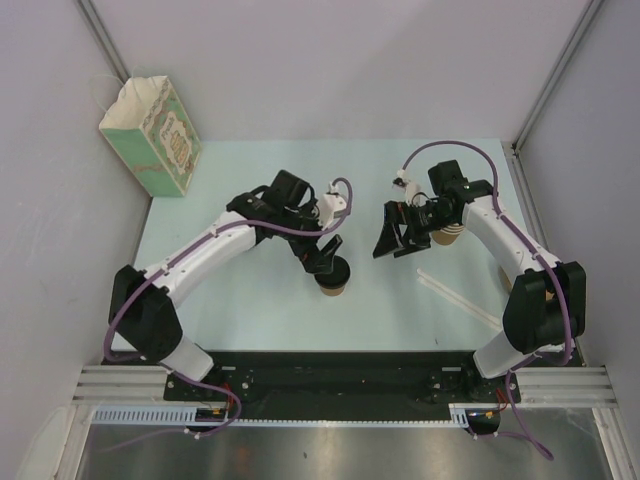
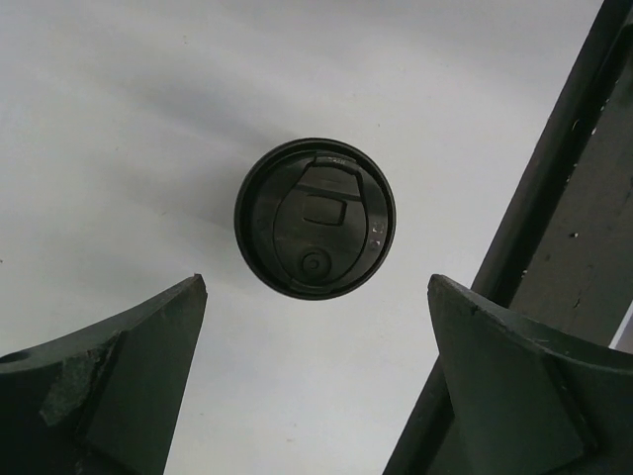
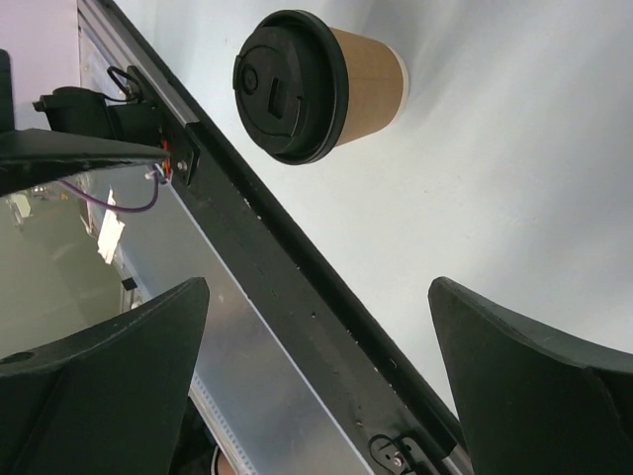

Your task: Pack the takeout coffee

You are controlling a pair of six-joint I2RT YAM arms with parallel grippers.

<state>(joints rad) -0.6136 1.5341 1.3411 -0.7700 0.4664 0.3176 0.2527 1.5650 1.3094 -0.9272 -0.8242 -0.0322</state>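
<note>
The takeout coffee (image 1: 335, 280) is a tan paper cup with a black lid. It stands upright on the pale table, near the middle front. My left gripper (image 1: 325, 252) hovers just above and behind it, open and empty. In the left wrist view the lid (image 2: 315, 220) shows from straight above, ahead of the open fingertips, with the left gripper (image 2: 316, 287) apart from it. My right gripper (image 1: 395, 245) is open and empty to the cup's right. The right wrist view shows the cup (image 3: 316, 84) on the table beyond the right gripper (image 3: 318, 287).
A mint paper bag (image 1: 150, 135) stands open at the table's far left corner. A tan cup (image 1: 447, 237) sits partly hidden behind the right wrist. A thin white strip (image 1: 460, 295) lies at the right front. The black base rail (image 1: 330, 375) runs along the near edge.
</note>
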